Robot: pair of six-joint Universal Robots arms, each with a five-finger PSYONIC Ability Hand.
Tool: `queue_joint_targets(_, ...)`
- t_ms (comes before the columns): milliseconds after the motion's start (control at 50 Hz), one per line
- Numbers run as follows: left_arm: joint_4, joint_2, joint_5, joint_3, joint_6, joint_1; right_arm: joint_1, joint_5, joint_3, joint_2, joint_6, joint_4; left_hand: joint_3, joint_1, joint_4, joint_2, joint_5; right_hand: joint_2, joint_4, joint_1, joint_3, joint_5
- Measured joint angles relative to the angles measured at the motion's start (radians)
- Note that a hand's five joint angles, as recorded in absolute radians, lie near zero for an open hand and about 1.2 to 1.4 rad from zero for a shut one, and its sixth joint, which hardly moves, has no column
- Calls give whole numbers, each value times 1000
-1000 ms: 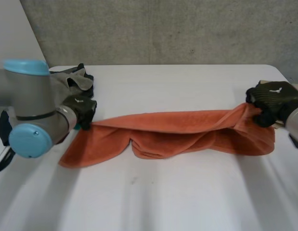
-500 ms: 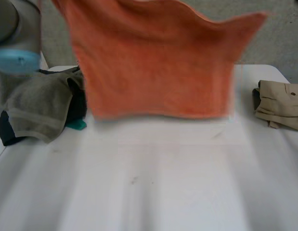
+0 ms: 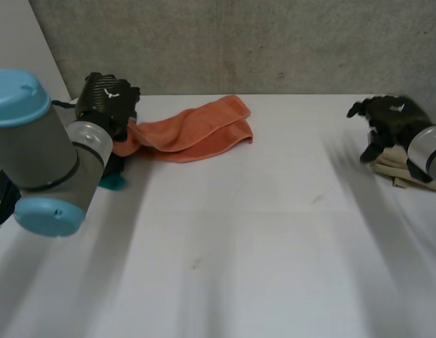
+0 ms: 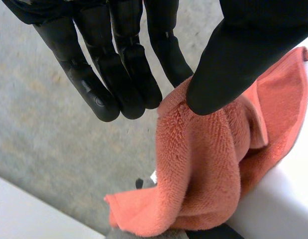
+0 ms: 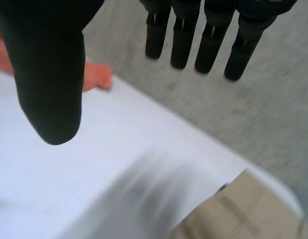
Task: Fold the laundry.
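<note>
Held spread aloft a moment ago, the orange towel (image 3: 196, 134) now lies bunched, so folding must restart. The left hand (image 3: 108, 98) pinches its end; the right hand's (image 3: 390, 116) fingers (image 5: 212, 45) hang open.

Wall (image 3: 274, 42): grey concrete, across the top.
Table (image 3: 239, 267): white, over the lower frame.
Panel (image 3: 20, 42): pale, upper left.
</note>
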State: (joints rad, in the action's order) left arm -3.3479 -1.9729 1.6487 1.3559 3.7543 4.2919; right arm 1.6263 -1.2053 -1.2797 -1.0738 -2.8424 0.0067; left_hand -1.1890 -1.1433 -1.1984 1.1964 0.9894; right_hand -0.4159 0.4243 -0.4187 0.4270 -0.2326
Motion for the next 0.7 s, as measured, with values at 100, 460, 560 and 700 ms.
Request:
queue_joint_targets(100,-58,100,-29,83,89,-28,53,-26,12,8,13,96,0,0,0,0,0,203,-207,199,-212,190)
queue_joint_targets(460,33,523,-78,196,179,-147,356,-106,221,186,-192,9,0,0,0,0,0,212,-220,206,-222,190)
queue_joint_targets(560,75,632,-80,210,179,-187,414,-109,261,258,-245,-24,0,0,0,0,0,212,-220,206,-222,190)
queue_joint_targets(700,115,743,-77,210,178,-223,501,-162,311,403,-321,-42,0,0,0,0,0,-170,155,-166,154,-178)
